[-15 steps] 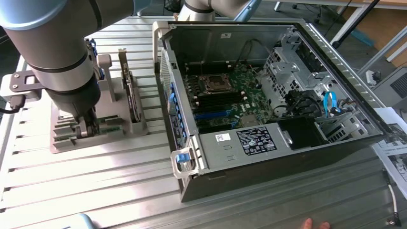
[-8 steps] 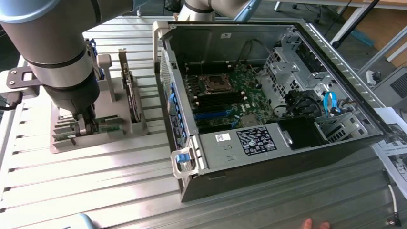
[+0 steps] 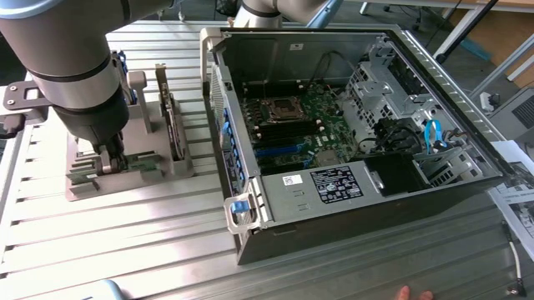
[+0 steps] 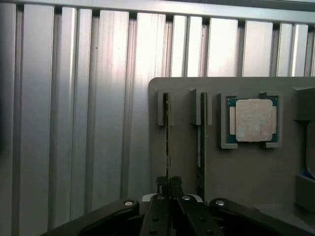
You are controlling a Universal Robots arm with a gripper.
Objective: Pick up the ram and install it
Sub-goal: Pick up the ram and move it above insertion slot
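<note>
Pick-up is in hand: the claw (image 4: 170, 189) is pinched shut on the middle of the ram (image 4: 167, 142), standing edge-on in its slot of the grey holder (image 4: 184, 162), on the counter (image 3: 125, 237) at the exterior view's left. Lifting it would likely call for a straight pull, clear of the second strip (image 4: 202, 137) just beside. The wrist view shows this grip; the exterior view shows the open computer case (image 3: 276, 215), centre-right, well apart.

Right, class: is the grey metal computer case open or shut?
Open: the grey metal computer case lies with no side panel, its green motherboard exposed.
</note>
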